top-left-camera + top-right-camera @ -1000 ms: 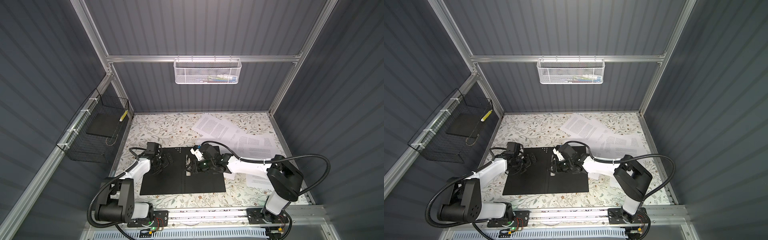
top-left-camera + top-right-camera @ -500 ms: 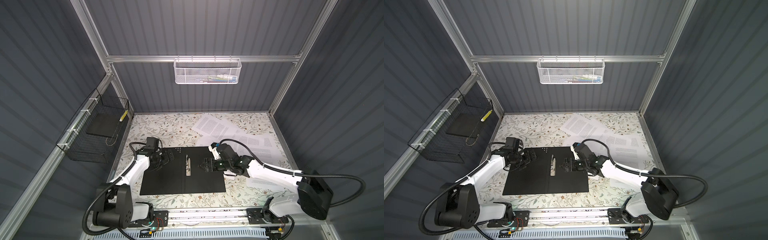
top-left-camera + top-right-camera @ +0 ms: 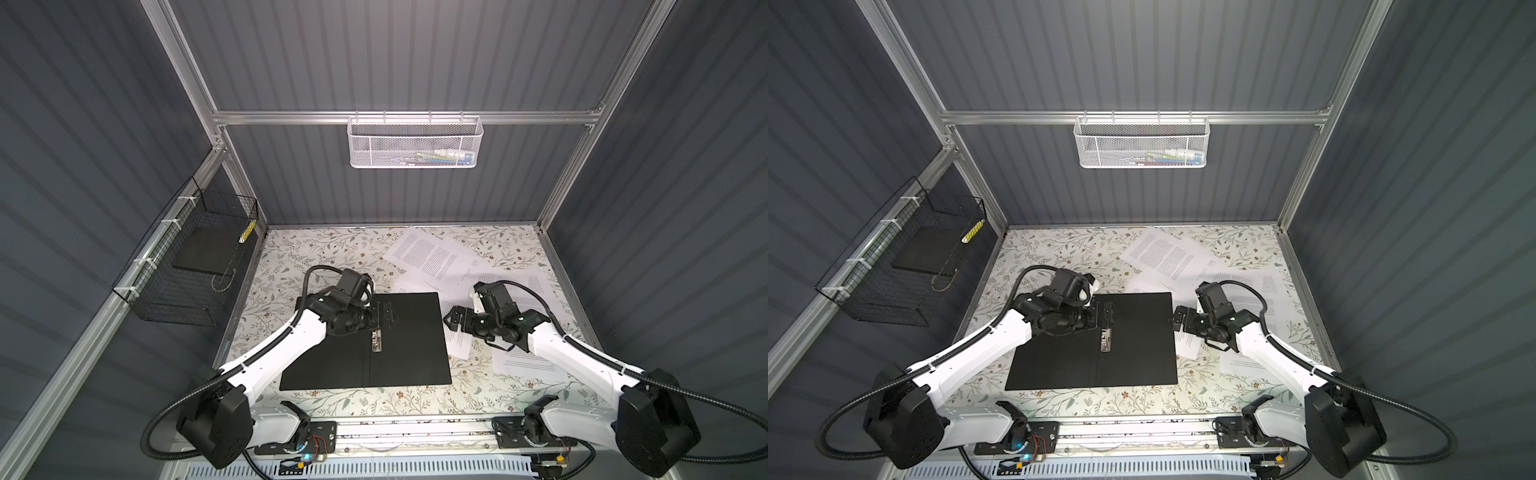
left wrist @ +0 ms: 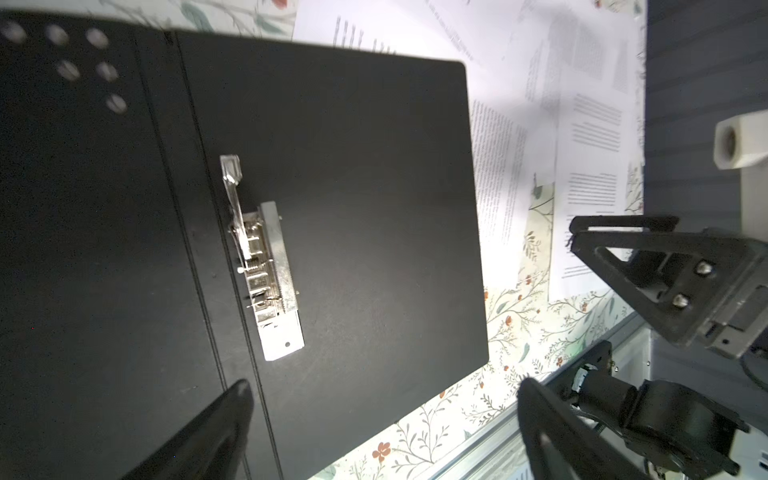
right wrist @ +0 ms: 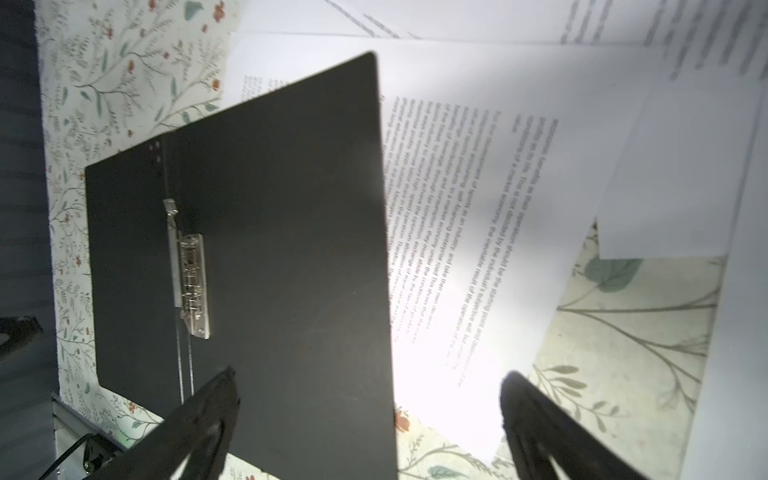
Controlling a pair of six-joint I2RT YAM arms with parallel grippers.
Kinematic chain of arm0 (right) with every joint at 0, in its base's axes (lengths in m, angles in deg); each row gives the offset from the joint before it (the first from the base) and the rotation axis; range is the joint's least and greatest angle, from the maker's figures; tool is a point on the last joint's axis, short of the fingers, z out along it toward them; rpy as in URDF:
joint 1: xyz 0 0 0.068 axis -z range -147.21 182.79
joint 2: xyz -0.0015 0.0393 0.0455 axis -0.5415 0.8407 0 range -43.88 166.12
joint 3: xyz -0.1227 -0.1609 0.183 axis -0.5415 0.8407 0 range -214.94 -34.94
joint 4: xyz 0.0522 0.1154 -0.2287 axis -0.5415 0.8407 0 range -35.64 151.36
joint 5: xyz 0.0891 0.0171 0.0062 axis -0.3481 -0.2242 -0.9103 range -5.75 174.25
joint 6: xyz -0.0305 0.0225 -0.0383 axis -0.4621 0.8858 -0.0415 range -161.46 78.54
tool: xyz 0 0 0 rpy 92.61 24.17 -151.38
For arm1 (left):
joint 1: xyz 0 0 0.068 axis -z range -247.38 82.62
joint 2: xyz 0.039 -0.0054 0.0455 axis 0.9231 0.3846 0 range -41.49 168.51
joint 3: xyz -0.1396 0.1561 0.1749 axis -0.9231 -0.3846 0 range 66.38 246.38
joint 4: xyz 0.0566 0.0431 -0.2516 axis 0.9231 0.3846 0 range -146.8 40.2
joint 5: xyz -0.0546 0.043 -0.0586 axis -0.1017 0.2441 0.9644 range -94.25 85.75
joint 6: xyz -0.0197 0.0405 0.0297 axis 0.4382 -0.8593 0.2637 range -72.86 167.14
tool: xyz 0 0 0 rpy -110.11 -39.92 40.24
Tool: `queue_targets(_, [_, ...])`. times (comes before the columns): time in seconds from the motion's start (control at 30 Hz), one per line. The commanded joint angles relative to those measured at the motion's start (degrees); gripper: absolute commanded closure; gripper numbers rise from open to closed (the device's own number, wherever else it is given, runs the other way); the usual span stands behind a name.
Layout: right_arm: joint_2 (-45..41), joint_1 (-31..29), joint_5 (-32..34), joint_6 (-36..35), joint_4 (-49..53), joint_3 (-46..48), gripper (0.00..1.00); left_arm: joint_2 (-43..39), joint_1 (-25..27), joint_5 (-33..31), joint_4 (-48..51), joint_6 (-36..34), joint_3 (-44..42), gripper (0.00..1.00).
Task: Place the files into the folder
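Thin flat folder (image 3: 399,332), black lining up: open mid-frame on the floral worktop (image 3: 316,257), nothing in it. Loose white printed paper sheets (image 3: 432,257): scattered right and upper right of it, one at its right edge. Left fingers (image 4: 216,424) and right fingers (image 5: 199,424): spread, empty; I judge first-sheet pickup in hand, so next I would lower the right pair onto that nearest sheet.
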Motion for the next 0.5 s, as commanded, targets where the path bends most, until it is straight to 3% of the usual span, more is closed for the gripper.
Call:
queue_targets(0.0, [2.1,0.56,-2.67,-2.38,-2.41,0.18,0.01,2.66,-0.18,-3.76,-2.8,4.73,-1.64,0.0])
queue_targets(0.17, [6.55,1.52,-4.38,-4.29,-5.39,-1.03,0.01,5.53,-0.33,-7.22,-6.61,7.23,-3.14,0.0])
queue_targets(0.33, [12.49,2.35,-5.3,-5.57,-7.56,-2.31,0.01,13.76,-0.25,-5.15,-9.45,6.44,0.32,0.0])
queue_targets(0.47, [15.54,3.19,-6.7,-5.47,-8.94,-3.17,0.01,17.45,-0.07,-9.12,-5.07,4.55,3.7,0.0])
